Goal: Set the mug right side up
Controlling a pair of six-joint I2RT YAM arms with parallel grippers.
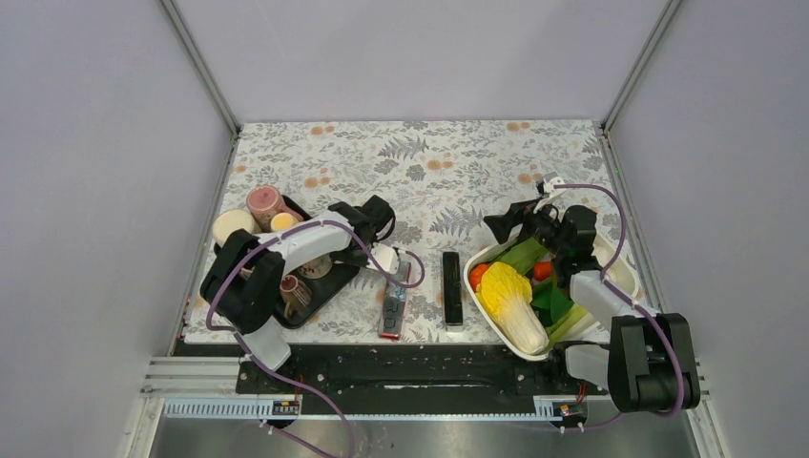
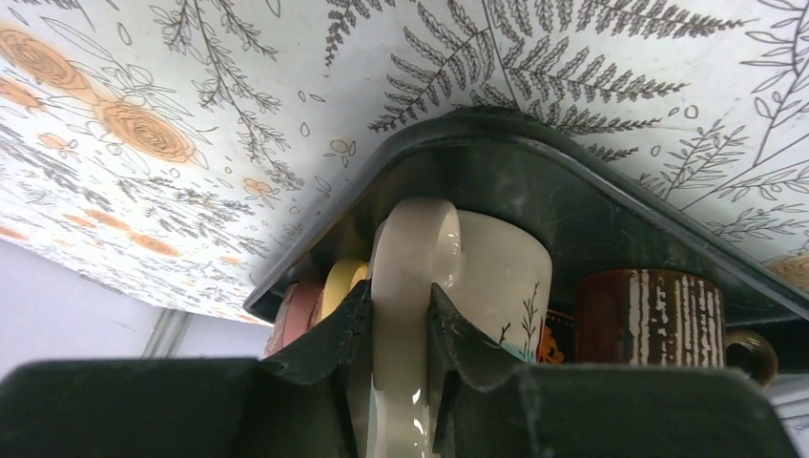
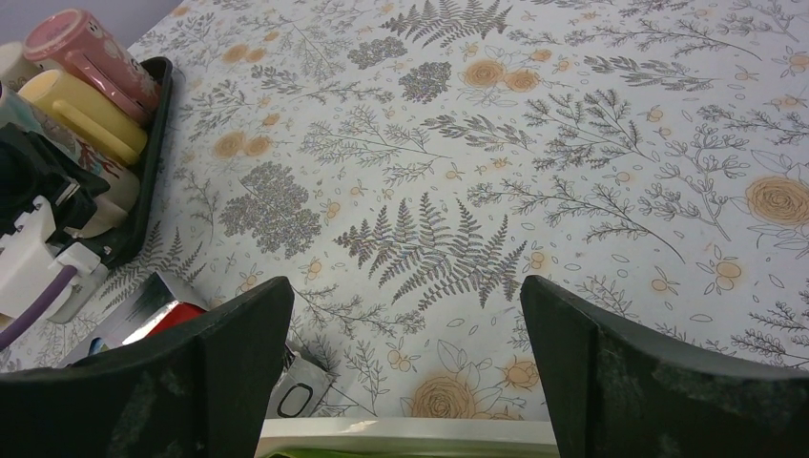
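At the left pincer (image 2: pixel 399 303), we see the two black fingers (image 2: pixel 334 329) pressed against either side of the looped handle of the cream ceramic mug with a thin plant drawing (image 2: pixel 487 277), pinching it. The mug sits in the black plastic tray (image 2: pixel 572 191) at the left of the table. On one side is a brown mug streaked with white (image 2: pixel 649 320), and on the other a pale yellow cup (image 2: pixel 339 281) and a pink cup (image 2: pixel 294 313). The pincer's body cuts off the lower part of the mug, so we cannot tell which end faces the tray floor. We find no writing on it, only the small drawing.

From above, the left arm covers most of the mug, and only a cream patch shows beneath it.

Beyond the tray, a flat grey and red packet (image 1: pixel 393 307) lies on the floral printed tablecloth (image 1: pixel 429 167). Its printing is too small for us to read. Just beside it lies a black rectangular block (image 1: pixel 452 286) with no mark on its top that we can make out.

The right pincer (image 3: pixel 410 382) hangs with its fingers spread wide and nothing between them. It is above the cloth, near the white oval basket of vegetables (image 1: pixel 472 277), which holds a pale yellow cabbage (image 1: pixel 510 301). At the lower edge of the right wrist view, the grey end of the black block, with a black oval outline (image 3: pixel 300 391), is partly hidden, and any lettering on it is illegible.
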